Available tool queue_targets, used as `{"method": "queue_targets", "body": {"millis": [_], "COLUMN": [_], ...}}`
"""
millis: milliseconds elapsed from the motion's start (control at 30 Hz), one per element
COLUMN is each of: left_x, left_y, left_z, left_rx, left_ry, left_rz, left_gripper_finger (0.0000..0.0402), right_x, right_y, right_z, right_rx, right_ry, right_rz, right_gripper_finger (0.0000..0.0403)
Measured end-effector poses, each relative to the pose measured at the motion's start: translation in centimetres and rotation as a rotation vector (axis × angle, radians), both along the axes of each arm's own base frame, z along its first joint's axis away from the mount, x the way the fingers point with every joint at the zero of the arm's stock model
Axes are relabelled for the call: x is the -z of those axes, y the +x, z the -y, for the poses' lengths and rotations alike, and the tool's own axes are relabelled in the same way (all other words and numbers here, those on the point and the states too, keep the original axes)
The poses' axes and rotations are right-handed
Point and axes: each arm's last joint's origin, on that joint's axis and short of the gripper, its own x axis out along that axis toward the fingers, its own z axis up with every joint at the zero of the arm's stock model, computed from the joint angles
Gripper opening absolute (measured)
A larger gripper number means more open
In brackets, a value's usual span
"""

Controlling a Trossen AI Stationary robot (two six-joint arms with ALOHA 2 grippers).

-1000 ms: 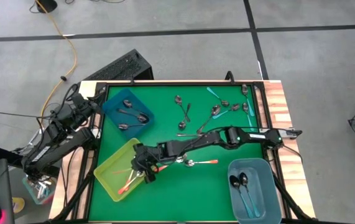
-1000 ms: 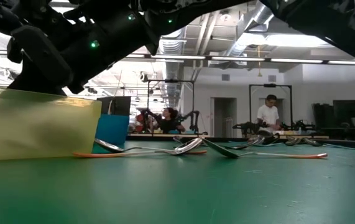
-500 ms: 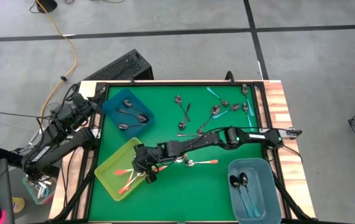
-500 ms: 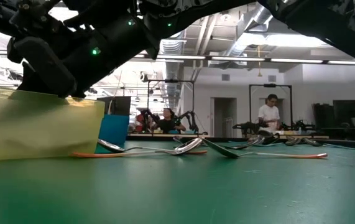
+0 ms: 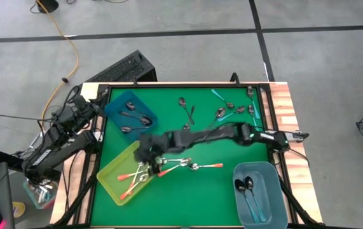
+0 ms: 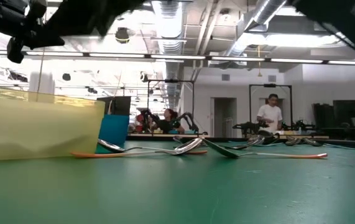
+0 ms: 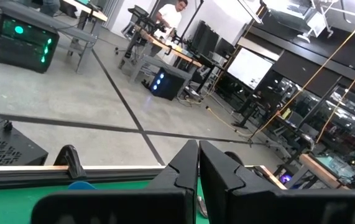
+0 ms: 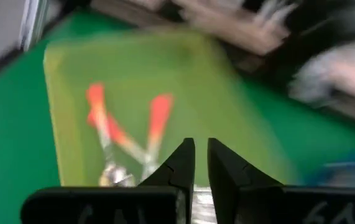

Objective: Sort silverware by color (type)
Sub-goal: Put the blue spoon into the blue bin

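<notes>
My right gripper (image 5: 144, 154) hangs above the far right corner of the yellow-green bin (image 5: 109, 180), open a little, with nothing between its fingers (image 8: 200, 149). Below it, orange-handled spoons (image 8: 155, 121) lie on the floor of the bin (image 8: 165, 68). Three more orange-handled spoons (image 5: 201, 166) lie flat on the green mat to the right of the bin. Other loose spoons (image 5: 222, 113) lie near the far edge. My left gripper (image 7: 198, 152) waits shut at the table's left edge.
A dark blue bin (image 5: 114, 105) with dark spoons stands at the far left. A light blue bin (image 5: 264, 172) with teal-handled spoons stands at the near right. In the low view the yellow-green bin's wall (image 6: 40, 130) fills the left. People show in the room behind.
My right gripper has risen from the yellow-green bin's right rim and drawn a little toward the far edge. In the low view it has lifted from the bin's top to the picture's upper edge.
</notes>
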Motion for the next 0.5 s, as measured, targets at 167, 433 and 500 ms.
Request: {"method": "queue_targets", "body": {"millis": [167,433,500], "left_x": [0.0,0.0,0.0], "left_y": [0.0,0.0,0.0], "left_z": [0.0,0.0,0.0], "left_rx": [0.002,0.006,0.009], "left_ry": [-0.018,-0.022,-0.023], "left_rz": [0.026,0.031,0.032], "left_gripper_finger": [0.0000,0.0000,0.0000], "right_x": [-6.5,-12.2,-12.1], "right_y": [-4.0,-10.7,-11.7], "right_z": [2.5,3.9,3.5], "right_rx": [0.112,0.311,0.354], "right_ry": [-0.051,0.104,0.139], "right_rz": [-0.046,-0.226,-0.310], "right_gripper_finger": [0.0057,0.0057,0.0057]}}
